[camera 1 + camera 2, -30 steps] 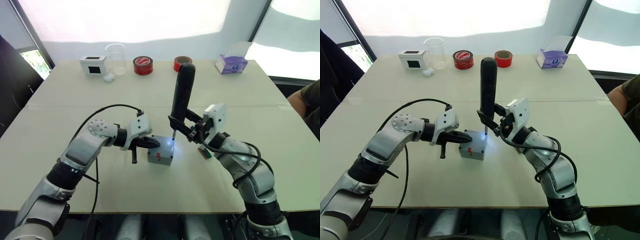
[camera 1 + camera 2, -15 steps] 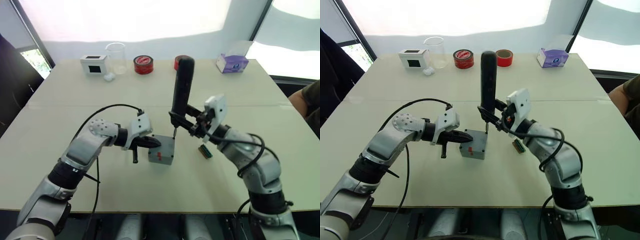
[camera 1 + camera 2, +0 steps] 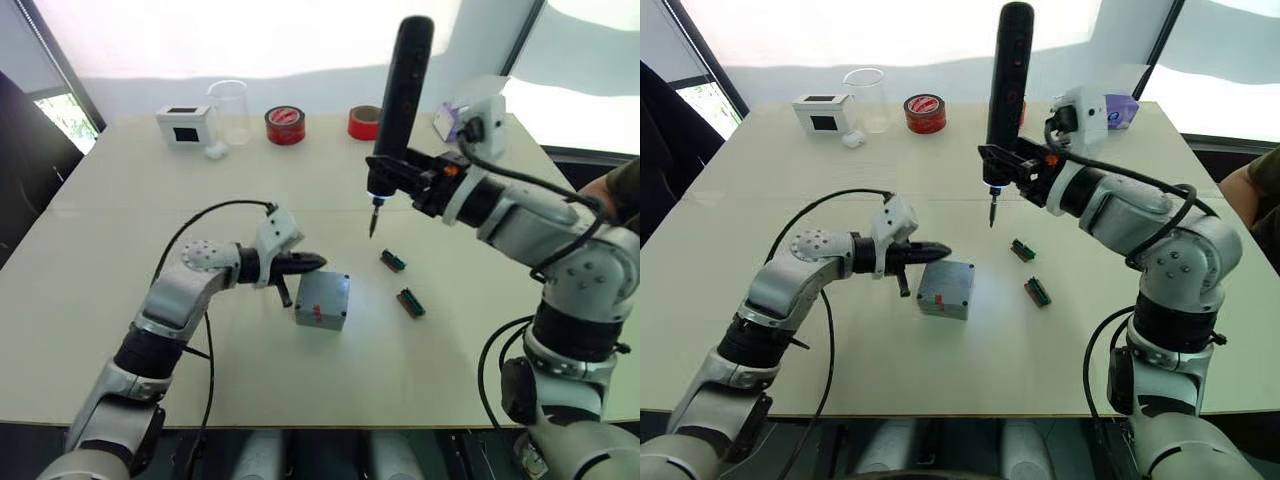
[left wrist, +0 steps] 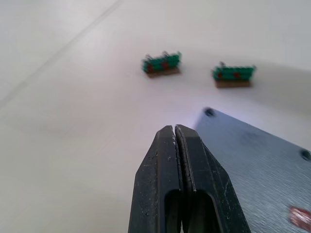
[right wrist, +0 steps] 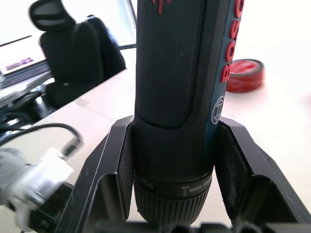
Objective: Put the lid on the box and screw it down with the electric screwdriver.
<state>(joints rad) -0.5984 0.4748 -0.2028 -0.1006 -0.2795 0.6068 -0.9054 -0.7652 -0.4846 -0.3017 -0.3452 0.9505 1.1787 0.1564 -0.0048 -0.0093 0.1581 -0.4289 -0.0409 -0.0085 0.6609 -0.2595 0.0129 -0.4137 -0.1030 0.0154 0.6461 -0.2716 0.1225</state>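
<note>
Left eye view: the box (image 3: pixel 322 300) sits on the table (image 3: pixel 120 230), near the middle, with the lid (image 4: pixel 262 170) lying flat on top of it.
Lid: grey, screw holes show at its corners; whether screws sit in them is hard to tell.
Left gripper (image 3: pixel 312 263): fingers pressed together, holding nothing, its tip just right of the box's far left corner, above the lid's far edge.
Right gripper (image 3: pixel 392 172): clamped around the lower body of the electric screwdriver (image 3: pixel 400 100).
Electric screwdriver: upright, raised well above the table, bit pointing down, far and right of the box.
Parts: two small green ones (image 3: pixel 393 260) (image 3: pixel 410 302) lie on the table right of the box.
Far edge: a white box with a black window (image 3: pixel 185 127), a clear beaker (image 3: pixel 231 112), two red tape rolls (image 3: pixel 285 125) (image 3: pixel 363 122).
</note>
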